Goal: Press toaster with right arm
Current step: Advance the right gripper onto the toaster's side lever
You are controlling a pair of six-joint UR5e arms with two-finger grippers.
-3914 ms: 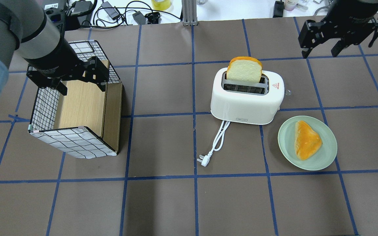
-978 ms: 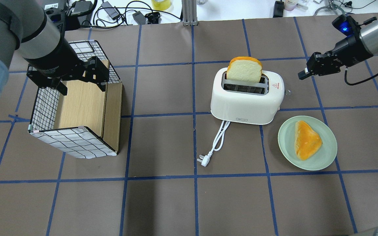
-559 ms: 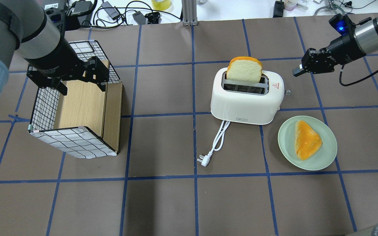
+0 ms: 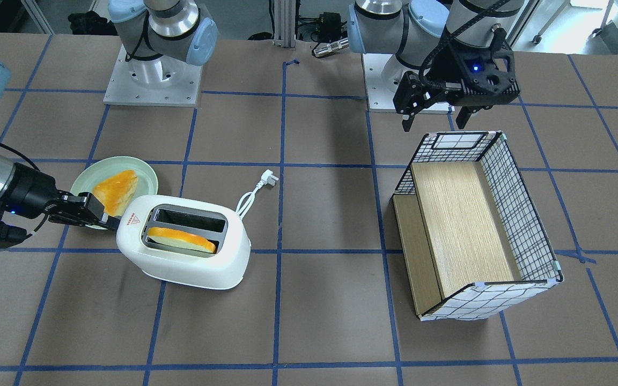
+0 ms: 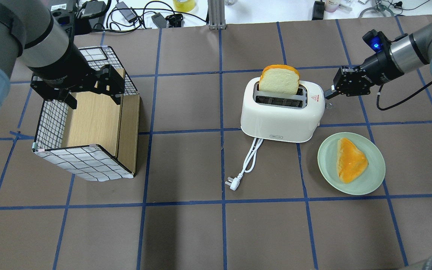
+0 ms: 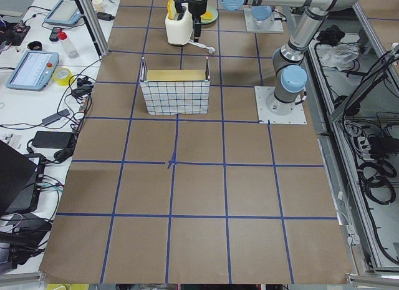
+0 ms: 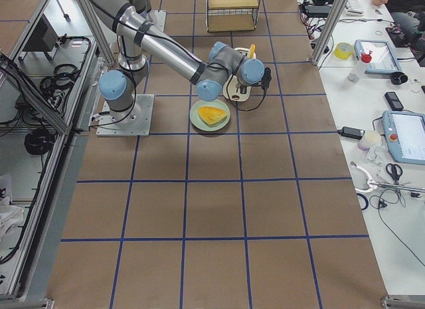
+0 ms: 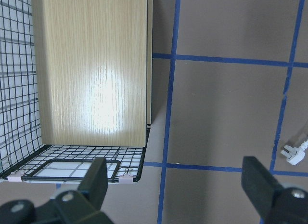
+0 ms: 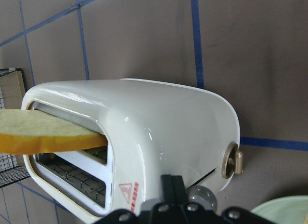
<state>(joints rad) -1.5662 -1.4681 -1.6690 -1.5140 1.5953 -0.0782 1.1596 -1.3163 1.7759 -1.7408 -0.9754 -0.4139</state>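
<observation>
The white toaster (image 5: 281, 114) stands mid-table with a bread slice (image 5: 279, 79) upright in its far slot. Its small grey lever knob (image 5: 329, 106) sticks out of its right end. My right gripper (image 5: 327, 94) is shut and empty, held tilted, with its tip at that end just above the knob. I cannot tell whether it touches. The right wrist view shows the knob (image 9: 202, 196) directly in front of the shut fingers (image 9: 171, 185). In the front-facing view the right gripper (image 4: 109, 220) meets the toaster (image 4: 180, 257) at its left end. My left gripper (image 5: 92, 93) hovers open over the basket.
A wire basket with a wooden shelf (image 5: 88, 123) lies at the left. A green plate (image 5: 328, 150) holding a bread piece (image 5: 351, 159) sits near the toaster's right front. The white cord and plug (image 5: 233, 184) trail forward. Cables and clutter line the far edge.
My right gripper has turned from pointing down to a tilt, has shut, and has moved left from the far right corner to the toaster's right end. The left arm has not moved.
</observation>
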